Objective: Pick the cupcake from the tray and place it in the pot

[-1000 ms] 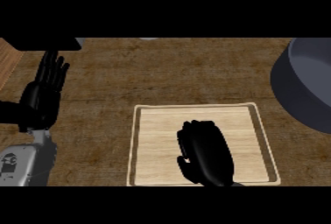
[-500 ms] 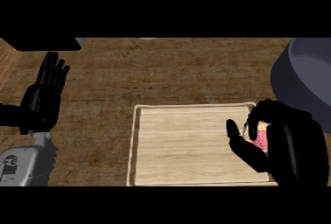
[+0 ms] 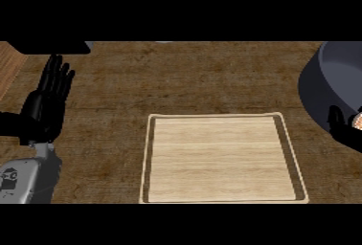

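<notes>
The pale wooden tray [image 3: 152, 162] lies bare in the middle of the counter. My right hand [image 3: 342, 128] shows only at the right edge, thumb and fingers curled round the cupcake [image 3: 357, 120], of which a pink and tan sliver is visible. It hangs just in front of the dark grey pot [image 3: 329, 81], whose rim fills the upper right corner. My left hand [image 3: 47, 102] rests open at the left, fingers pointing up, away from the tray.
A wooden block edge [image 3: 8, 67] sits at the far left. A dark object [image 3: 50, 46] lies at the top left. Brown countertop stretches between the tray and the pot.
My right hand lifted the cupcake off the tray and carried it right, toward the pot, until it is nearly out of view. The left hand stayed put.
</notes>
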